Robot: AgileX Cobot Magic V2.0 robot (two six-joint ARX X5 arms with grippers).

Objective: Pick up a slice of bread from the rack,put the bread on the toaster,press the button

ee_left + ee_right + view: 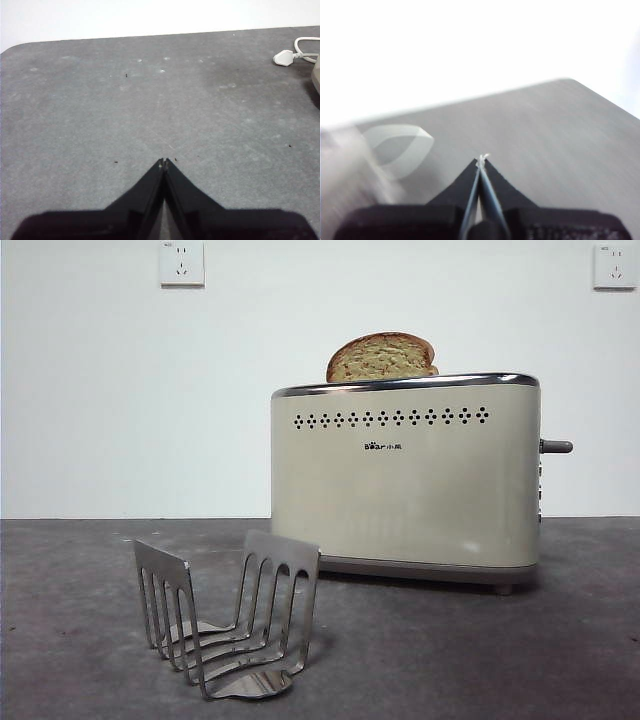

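The slice of bread stands in the top of the cream toaster, its rounded brown crust poking above the chrome rim. The dark lever button sticks out of the toaster's right end, high up. The steel rack sits in front at the lower left with nothing in its slots. Neither arm shows in the front view. My left gripper is shut over bare grey table. My right gripper is shut too, in a blurred picture above the table, with a pale cream blur beside it.
A white plug and cable lie on the table near the toaster's corner in the left wrist view. Two wall sockets hang on the white wall behind. Grey tabletop stretches around the rack and toaster.
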